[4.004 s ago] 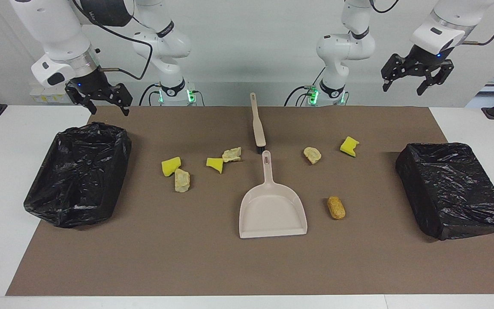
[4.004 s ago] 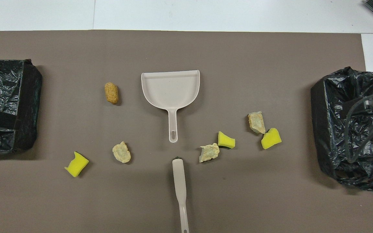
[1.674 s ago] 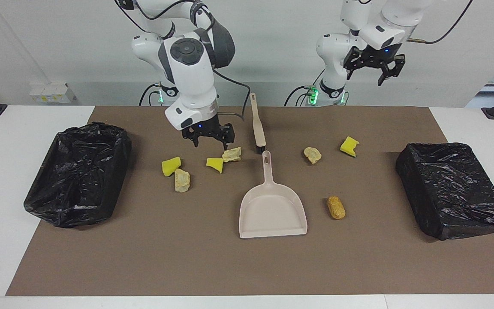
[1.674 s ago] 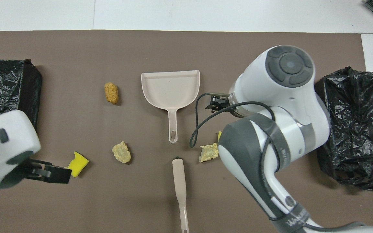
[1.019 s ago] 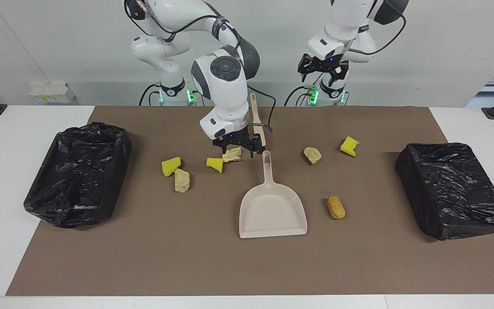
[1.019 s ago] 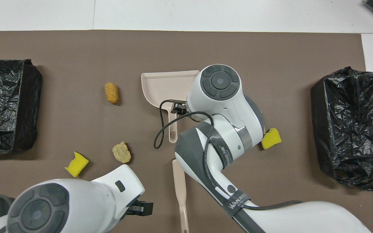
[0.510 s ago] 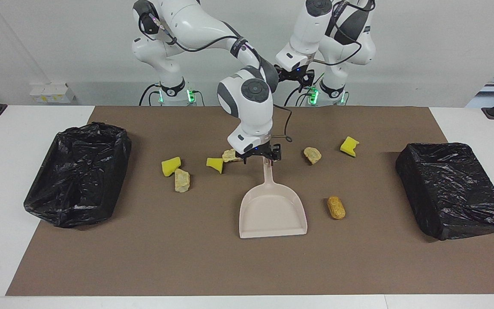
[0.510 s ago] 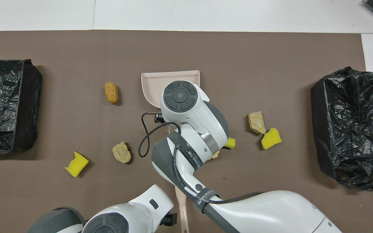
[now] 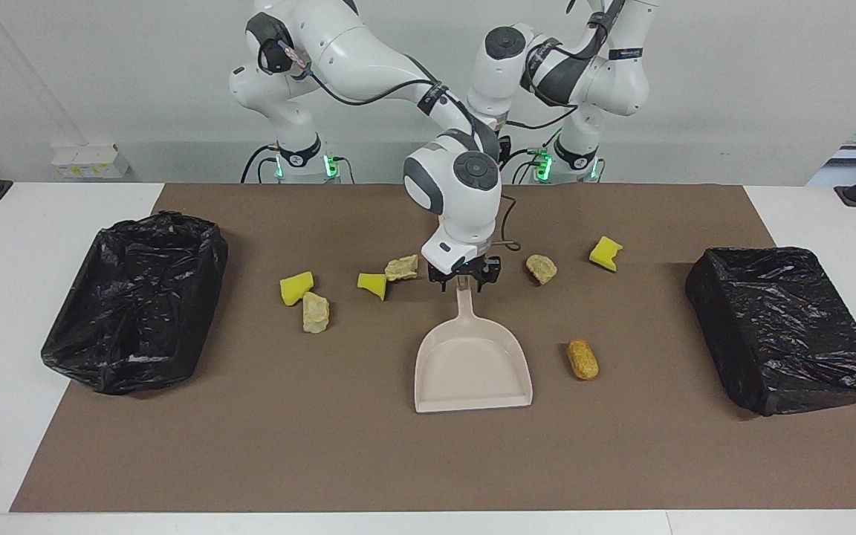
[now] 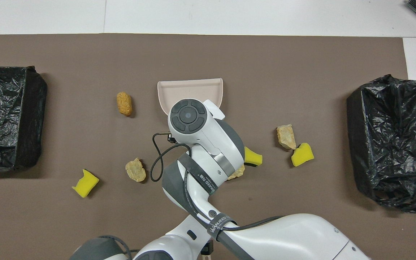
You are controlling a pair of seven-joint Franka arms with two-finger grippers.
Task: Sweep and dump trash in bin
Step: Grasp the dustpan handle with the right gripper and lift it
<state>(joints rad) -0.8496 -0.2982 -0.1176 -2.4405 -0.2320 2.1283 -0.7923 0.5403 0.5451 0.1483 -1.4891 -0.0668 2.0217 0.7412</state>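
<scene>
Right tool [image 9: 464, 280] now seemingly astride smooth beige dustpan [image 9: 472, 364] handle.

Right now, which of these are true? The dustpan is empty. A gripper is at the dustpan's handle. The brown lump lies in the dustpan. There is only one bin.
1. The dustpan is empty: true.
2. A gripper is at the dustpan's handle: true, the right gripper is over it.
3. The brown lump lies in the dustpan: false, it lies on the mat beside it.
4. There is only one bin: false, a black-lined bin sits at the right arm's end and a second bin at the left arm's end.
</scene>
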